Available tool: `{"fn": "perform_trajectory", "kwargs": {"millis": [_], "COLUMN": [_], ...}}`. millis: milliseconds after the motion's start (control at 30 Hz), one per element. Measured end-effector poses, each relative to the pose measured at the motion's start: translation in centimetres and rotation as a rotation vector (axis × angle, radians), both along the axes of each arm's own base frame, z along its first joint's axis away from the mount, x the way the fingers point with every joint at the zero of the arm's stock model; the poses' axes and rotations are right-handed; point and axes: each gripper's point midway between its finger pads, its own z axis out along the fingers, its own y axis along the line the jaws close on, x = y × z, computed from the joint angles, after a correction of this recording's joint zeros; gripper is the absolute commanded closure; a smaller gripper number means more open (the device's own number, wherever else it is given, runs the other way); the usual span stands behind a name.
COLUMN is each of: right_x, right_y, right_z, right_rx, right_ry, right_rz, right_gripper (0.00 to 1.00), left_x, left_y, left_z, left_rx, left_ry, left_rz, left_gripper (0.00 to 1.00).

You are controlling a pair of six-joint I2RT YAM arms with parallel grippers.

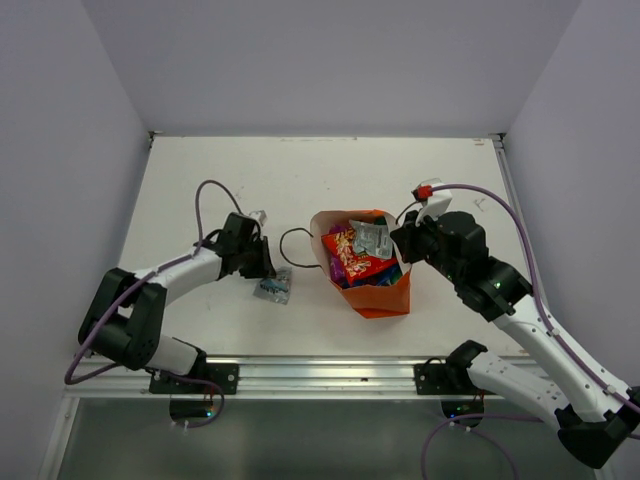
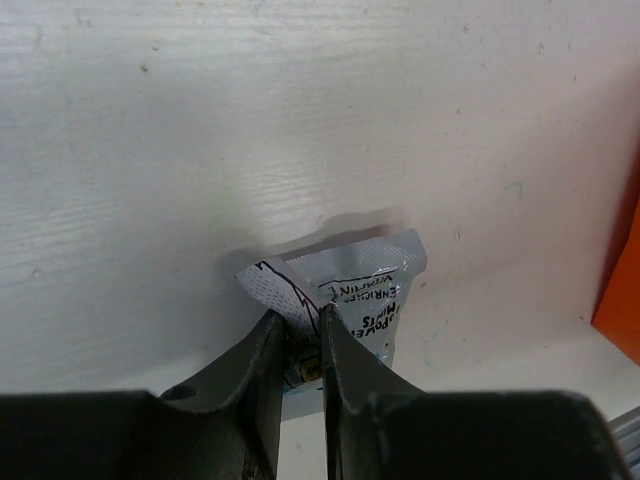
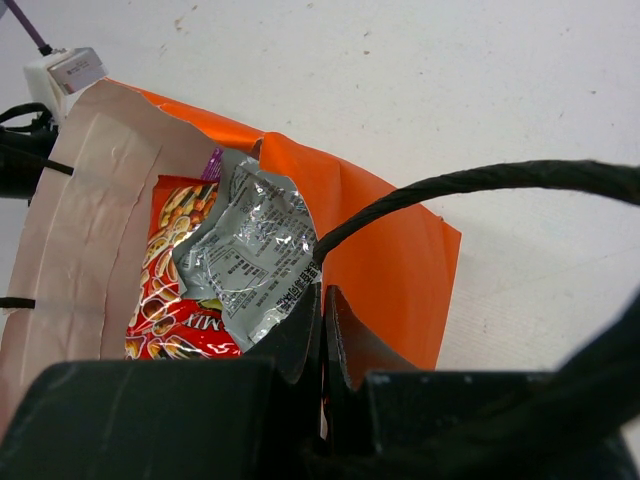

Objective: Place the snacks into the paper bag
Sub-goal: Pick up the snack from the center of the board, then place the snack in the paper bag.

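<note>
From above, the orange paper bag [image 1: 385, 295] sits about midway across the desk [image 1: 300, 170], nearer its front edge than its back, mouth up and gaping. A red packet [image 1: 358, 262], a silver packet [image 1: 373, 237] and a purple packet [image 1: 338, 268] lie inside it. The right pincer [image 1: 403, 245] is at the bag's right rim. Just left of the bag, one pale packet [image 1: 274, 291] lies flat on the desk, and the left pincer [image 1: 270, 272] is down on it. A black cord handle [image 1: 292, 245] loops out from the bag's left side. Through the left wrist camera, the left pincer [image 2: 305, 345] has its jaws drawn almost together, with the near edge of the pale packet [image 2: 365, 290] nipped between them; the packet rests on the desk, and a strip of the orange bag [image 2: 622, 290] shows at the right. Through the right wrist camera, the right pincer [image 3: 322, 320] is fully closed on the bag's orange rim [image 3: 390, 240], right where a cord handle [image 3: 450, 185] leaves it. The silver packet [image 3: 255, 250] lies on top of the red packet [image 3: 165, 290] against the bag's pale inner wall.
</note>
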Motion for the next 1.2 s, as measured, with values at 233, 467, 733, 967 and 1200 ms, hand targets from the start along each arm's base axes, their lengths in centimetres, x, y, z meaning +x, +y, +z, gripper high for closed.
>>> {"fn": "perform_trajectory", "kwargs": {"millis": [233,467,733,967,1200], "right_x": [0.0,0.0,0.3,0.3,0.4], "right_y": [0.0,0.0,0.1,-0.1,-0.5], "right_z": [0.0,-0.1,-0.2,-0.2,-0.2], "right_rx": [0.000,-0.002,-0.005,-0.011,-0.022], "right_ry": [0.000,0.002,0.006,0.006,0.008], "right_rz": [0.000,-0.002,-0.003,-0.014,-0.033], "right_gripper": [1.00,1.00,1.00,1.00,1.00], "left_x": [1.6,6.4,7.2,4.3,-0.1], "left_y": [1.7,1.8,0.5,-4.5,-13.8], "left_z": [3.2,14.4,26.9,35.3,37.2], "left_rx": [0.039,-0.010,-0.131,-0.240,-0.249], "left_ry": [-0.089,-0.367,-0.635,-0.837,-0.920], "left_rz": [0.154,0.233,0.220,0.008,-0.307], "left_gripper": [0.95,0.97,0.98,1.00,1.00]}}
